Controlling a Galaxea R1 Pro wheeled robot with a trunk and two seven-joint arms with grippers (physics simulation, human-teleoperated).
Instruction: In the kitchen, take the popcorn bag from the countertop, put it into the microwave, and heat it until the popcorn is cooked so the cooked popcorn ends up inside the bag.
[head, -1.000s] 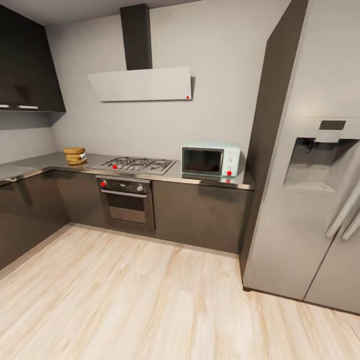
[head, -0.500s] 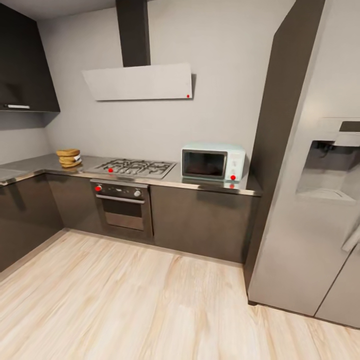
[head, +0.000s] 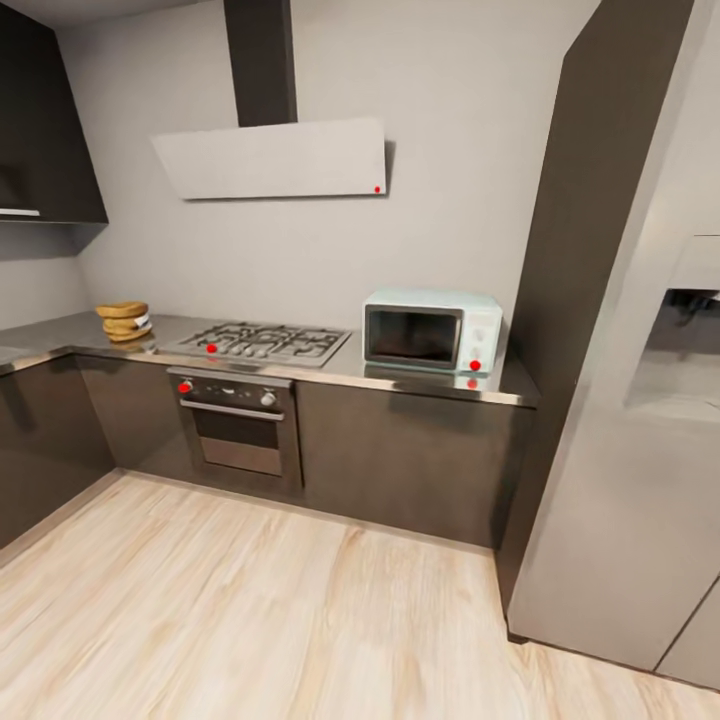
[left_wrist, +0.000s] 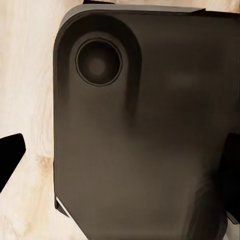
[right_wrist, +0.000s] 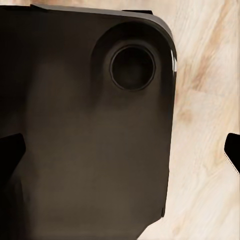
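A: Head view, entry. The popcorn bag sits on the surface at its far left end, near the corner where the run turns, close to the front edge. Golden-tan, crumpled, upright as far as I can read it at this size.

B: And the microwave?

A: Same surface, far right end, just beside the tall dark panel. Pale mint body, dark glass door shut, white panel with a red dot on the lower knob. Well apart from the bag.

B: Between them?

A: The gas hob is set into the surface, with the oven directly below it and the extractor hood on the wall above. A grey fridge stands right of the dark panel. Light wood floor in the foreground.

B: Pincers?

A: Left wrist view: the left pincer shows dark tips at opposite edges of the picture, so spread wide, nothing between them; behind is a dark rounded body with a round recess, over wood floor. Right wrist view: the right pincer reads likewise, tips wide apart, empty.
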